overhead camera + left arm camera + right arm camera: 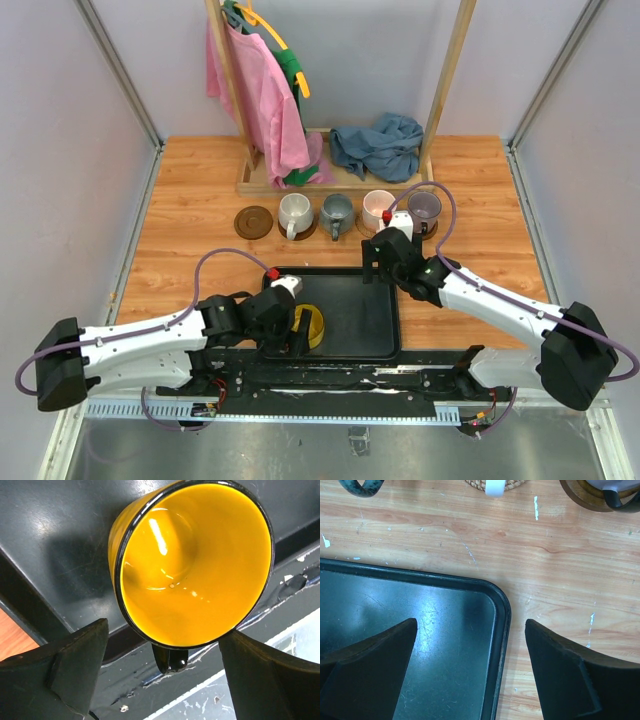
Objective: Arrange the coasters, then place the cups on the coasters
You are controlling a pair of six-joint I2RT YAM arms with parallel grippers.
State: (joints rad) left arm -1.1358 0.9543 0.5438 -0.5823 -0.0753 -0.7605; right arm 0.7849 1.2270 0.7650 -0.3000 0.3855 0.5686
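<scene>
The yellow cup [314, 327] stands upright in the near left part of the black tray [365, 310]. Its mouth faces up toward the left end effector [292, 330], whose fingers [75, 670] are spread to either side of it, released and gripping nothing. The left arm stretches low along the near edge, wrist bent in toward the tray.

Beyond the tray, on the worktop [190, 250], the white cup [294, 212], grey cup [336, 212], pink cup [378, 207] and purple cup [425, 207] stand in a row on coasters. A bare dark brown coaster [254, 222] lies at the row's left end.

The right arm reaches diagonally inward. The right end effector [470, 622] is released and empty, above the tray's far right corner.
</scene>
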